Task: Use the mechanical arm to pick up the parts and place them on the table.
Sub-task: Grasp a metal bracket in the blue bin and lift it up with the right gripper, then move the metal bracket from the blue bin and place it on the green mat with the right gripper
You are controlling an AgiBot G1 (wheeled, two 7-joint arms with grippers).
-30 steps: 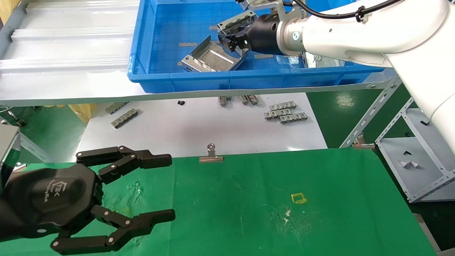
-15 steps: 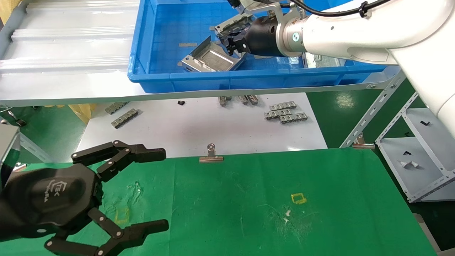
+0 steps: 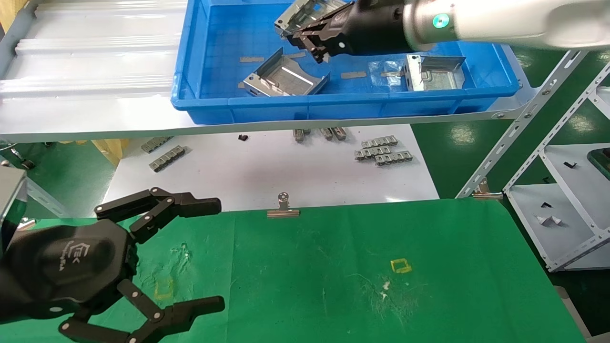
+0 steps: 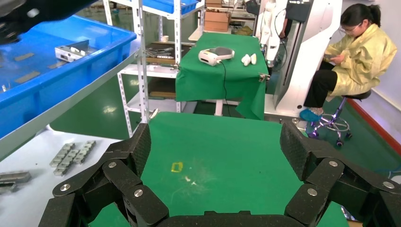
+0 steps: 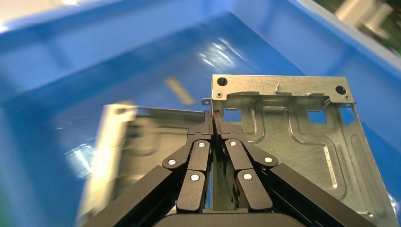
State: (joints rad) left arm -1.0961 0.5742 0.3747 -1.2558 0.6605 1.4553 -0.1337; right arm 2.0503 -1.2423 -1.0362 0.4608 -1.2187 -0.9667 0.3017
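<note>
Right hand (image 3: 312, 40), clamped on one part (image 3: 298, 14), has lifted it above the blue tray (image 3: 333, 107); carrying to the table (image 3: 429, 295) comes next. Left hand (image 3: 209, 252) hovers open.

Held part (image 3: 305, 12) cut by top edge; second part (image 5: 118, 156) blurred, perhaps tilted.
</note>
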